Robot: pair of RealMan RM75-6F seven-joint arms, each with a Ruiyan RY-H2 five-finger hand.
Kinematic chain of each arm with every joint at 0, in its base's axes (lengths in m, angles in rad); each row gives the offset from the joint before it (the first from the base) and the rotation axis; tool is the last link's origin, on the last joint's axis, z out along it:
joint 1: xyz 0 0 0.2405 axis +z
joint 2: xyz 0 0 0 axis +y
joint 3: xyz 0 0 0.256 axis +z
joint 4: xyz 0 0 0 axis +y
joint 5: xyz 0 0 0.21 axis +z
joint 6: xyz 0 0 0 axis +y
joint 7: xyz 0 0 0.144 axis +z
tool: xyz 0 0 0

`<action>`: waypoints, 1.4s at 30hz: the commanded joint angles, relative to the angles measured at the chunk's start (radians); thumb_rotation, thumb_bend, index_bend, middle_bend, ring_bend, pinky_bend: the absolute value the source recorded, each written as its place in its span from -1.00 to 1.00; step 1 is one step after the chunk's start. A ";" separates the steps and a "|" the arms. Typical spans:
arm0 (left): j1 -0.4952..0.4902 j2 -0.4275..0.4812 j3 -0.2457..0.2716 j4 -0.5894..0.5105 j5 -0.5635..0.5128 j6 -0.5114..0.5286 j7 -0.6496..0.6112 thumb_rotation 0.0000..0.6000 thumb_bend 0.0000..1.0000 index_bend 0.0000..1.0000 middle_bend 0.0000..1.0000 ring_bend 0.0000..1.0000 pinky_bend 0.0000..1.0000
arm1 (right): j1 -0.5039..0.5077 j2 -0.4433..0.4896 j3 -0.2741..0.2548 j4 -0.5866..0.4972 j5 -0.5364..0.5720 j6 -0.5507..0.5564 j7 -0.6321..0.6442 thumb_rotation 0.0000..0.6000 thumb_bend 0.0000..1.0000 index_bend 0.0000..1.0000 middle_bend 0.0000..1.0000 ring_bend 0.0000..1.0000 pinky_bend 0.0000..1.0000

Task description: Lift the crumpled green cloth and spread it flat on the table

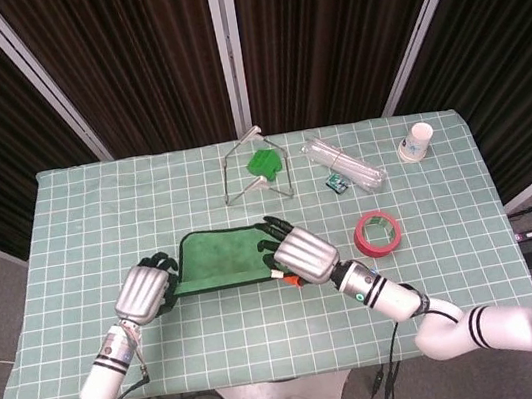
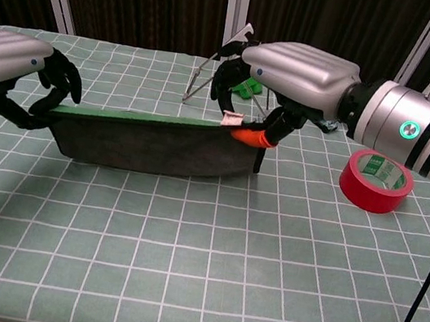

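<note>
Over the middle of the table, the green cloth (image 1: 217, 260) hung stretched between two robot hands, its top hem pulled taut and level while its far portion already lay on the checked tablecloth (image 1: 429, 204), as the head view showed. The left hand (image 2: 15, 70) had its fingers curled around one corner of the hem; the right hand (image 2: 296, 71) pinched the other corner, an orange fingertip (image 2: 248, 136) pressed against the fabric beside a small white tag (image 2: 231, 118). Seen from the chest camera, the near part of the cloth stood almost upright, its lower edge touching or just above the table, which could not be told apart. The likeliest failure from here appeared to be a fold: if both hands let go while the hem was raised, the upright panel could drop back over the part already laid down and double it. Uneven release looked risky too, since one corner freed first could let tension from the other hand drag the cloth askew or bunch it. Pulling further toward the front edge might have carried the hem off the table. A roll of red tape (image 1: 379, 232) sat near the right hand, and a wire stand with a green clip (image 1: 263, 165) stood well behind, neither touching the cloth.
</note>
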State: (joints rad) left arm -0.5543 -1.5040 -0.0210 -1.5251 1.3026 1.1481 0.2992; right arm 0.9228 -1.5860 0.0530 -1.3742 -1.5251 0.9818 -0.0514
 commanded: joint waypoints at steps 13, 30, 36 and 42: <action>-0.024 0.028 0.029 -0.086 -0.038 -0.110 0.130 1.00 -0.68 -0.16 -0.36 -0.56 -0.35 | -0.057 -0.061 -0.109 0.034 -0.111 0.011 -0.095 1.00 0.28 0.49 -0.43 -0.99 -1.00; -0.040 0.097 0.034 -0.191 -0.038 -0.156 0.129 0.58 -1.00 -0.46 -0.48 -0.63 -0.37 | -0.098 -0.089 -0.147 0.071 -0.159 0.007 -0.112 1.00 0.24 0.49 -0.44 -1.00 -1.00; -0.040 0.104 0.033 -0.199 -0.044 -0.157 0.134 0.59 -1.00 -0.46 -0.49 -0.64 -0.38 | -0.116 -0.084 -0.162 0.062 -0.154 -0.015 -0.158 0.95 -0.27 0.12 -0.59 -1.00 -1.00; -0.041 0.108 0.034 -0.202 -0.043 -0.160 0.131 0.58 -1.00 -0.46 -0.49 -0.65 -0.38 | -0.140 -0.061 -0.165 0.021 -0.121 -0.040 -0.215 0.30 -0.98 -0.72 -0.84 -1.00 -1.00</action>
State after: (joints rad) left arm -0.5949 -1.3959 0.0130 -1.7279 1.2597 0.9884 0.4308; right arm 0.7908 -1.6563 -0.1102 -1.3384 -1.6549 0.9475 -0.2521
